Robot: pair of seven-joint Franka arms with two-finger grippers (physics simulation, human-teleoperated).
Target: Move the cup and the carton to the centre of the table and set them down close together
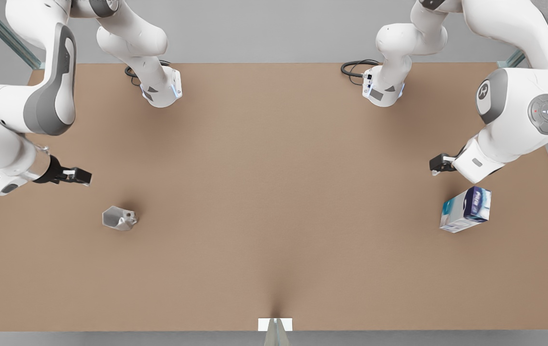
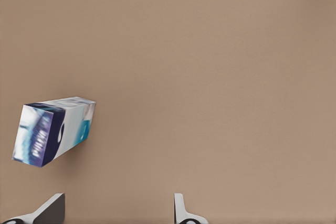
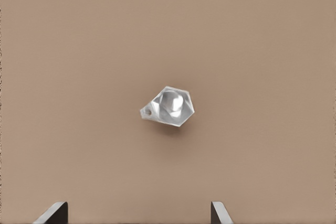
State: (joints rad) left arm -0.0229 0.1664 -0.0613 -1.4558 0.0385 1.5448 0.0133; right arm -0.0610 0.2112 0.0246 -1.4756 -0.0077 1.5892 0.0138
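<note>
The silver-grey cup [image 1: 120, 217] sits on the brown table [image 1: 274, 182] toward the front view's left. My right gripper [image 1: 79, 175] hovers just behind it and to its left, open; its wrist view looks down on the cup [image 3: 169, 106], beyond the open right gripper [image 3: 137, 213]. The blue, teal and white carton [image 1: 466, 210] stands near the table's edge at the front view's right. My left gripper [image 1: 439, 164] hangs open just behind it, apart from it. In the left wrist view the carton [image 2: 53, 129] lies off to one side of the open left gripper [image 2: 118, 211].
Both arm bases [image 1: 161, 89] [image 1: 382, 89] stand at the table's back edge, each with a black cable beside it. A small white tab [image 1: 274, 324] marks the middle of the front edge. Bare brown tabletop spans the width between cup and carton.
</note>
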